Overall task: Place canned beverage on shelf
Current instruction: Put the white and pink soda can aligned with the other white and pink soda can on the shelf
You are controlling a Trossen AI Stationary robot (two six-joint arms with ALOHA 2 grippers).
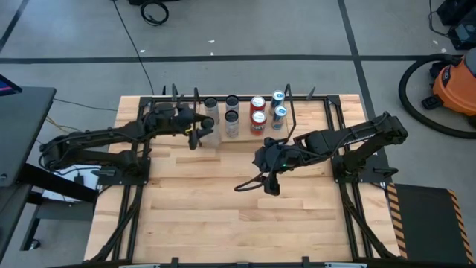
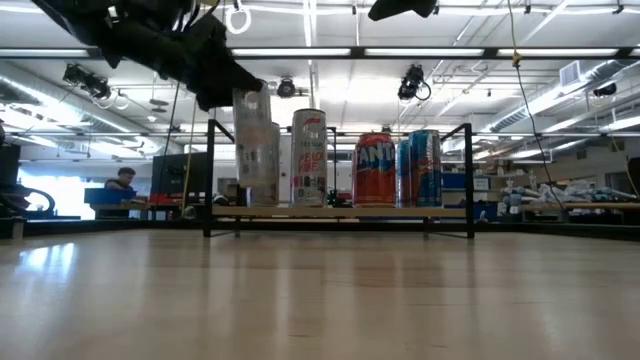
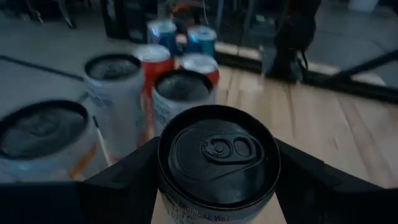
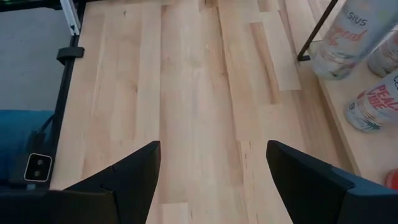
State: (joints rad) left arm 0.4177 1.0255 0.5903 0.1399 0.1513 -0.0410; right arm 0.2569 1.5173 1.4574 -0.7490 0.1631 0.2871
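Wooden table (image 1: 223, 216) seen from above, two dark arms reaching in from either side

At left, left gripper (image 1: 195, 134) clamped on a white can (image 1: 207, 135), one finger on each side of it, at the left end of the shelf (image 1: 301, 98). From the wrist camera, dark round top of the held can (image 3: 217, 155) with its pull tab showing, black fingers (image 3: 124, 180) pressed against both sides. From table level, held can (image 2: 252, 135) raised slightly above the shelf board (image 2: 340, 212) and overlapping another white can just behind it; touching or not, cannot tell

In the middle, low black wire shelf along the far edge of the table, with a light wood board. Standing upright on it, left to right: white cans (image 1: 232, 123), red cans (image 1: 258, 117), blue cans (image 1: 279, 112), in two short rows. From table level, a tall white can (image 2: 309, 158), a red can (image 2: 375, 168) and a blue can (image 2: 422, 167) side by side on the board

At right, right gripper (image 1: 269, 180) well apart from the shelf, over bare table near the centre, fingers spread apart and holding nothing. From its wrist camera, two dark fingers (image 4: 124, 180) wide apart above plain wood planks
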